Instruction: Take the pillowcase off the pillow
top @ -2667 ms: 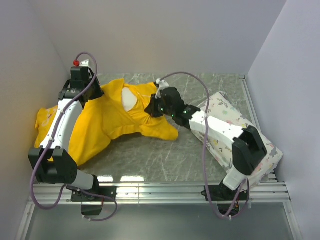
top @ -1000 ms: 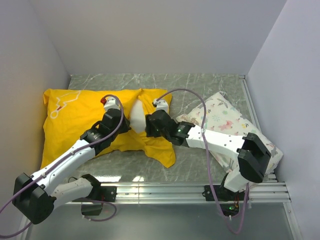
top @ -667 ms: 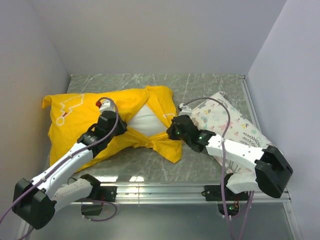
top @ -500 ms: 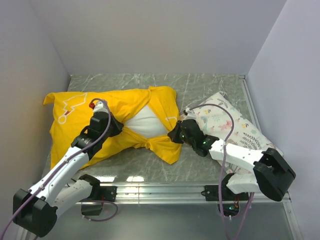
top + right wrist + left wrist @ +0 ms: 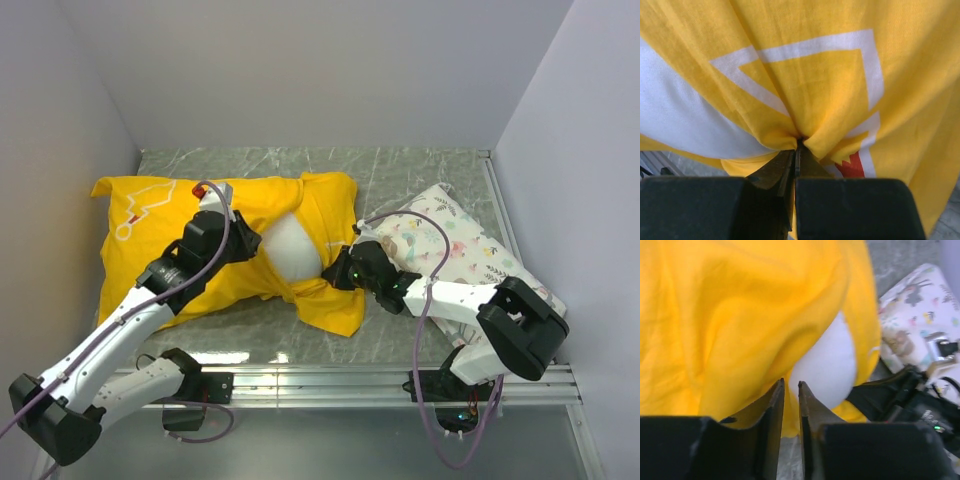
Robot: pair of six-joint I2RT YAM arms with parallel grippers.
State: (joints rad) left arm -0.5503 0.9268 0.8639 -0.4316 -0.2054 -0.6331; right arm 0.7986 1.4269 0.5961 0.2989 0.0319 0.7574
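The yellow pillowcase [image 5: 175, 225] lies across the left and middle of the table, with the white pillow [image 5: 290, 248] bulging out through its opening. My left gripper [image 5: 247, 243] sits at the left rim of that opening. In the left wrist view its jaws [image 5: 791, 386] stand a narrow slit apart with yellow pillowcase [image 5: 740, 315] cloth and the pillow [image 5: 827, 365] just beyond. My right gripper [image 5: 337, 277] is at the right rim. In the right wrist view it [image 5: 797, 142] is shut on a bunched fold of pillowcase [image 5: 825, 95].
A white pillow printed with small animals and leaves [image 5: 455, 250] lies at the right under my right arm, and also shows in the left wrist view [image 5: 912, 310]. Walls close the left, back and right sides. A metal rail [image 5: 320, 378] runs along the near edge.
Both arms have swung about with the case in hand. Over the last half second my left gripper moved right and my right gripper moved slightly left, narrowing the exposed white patch.
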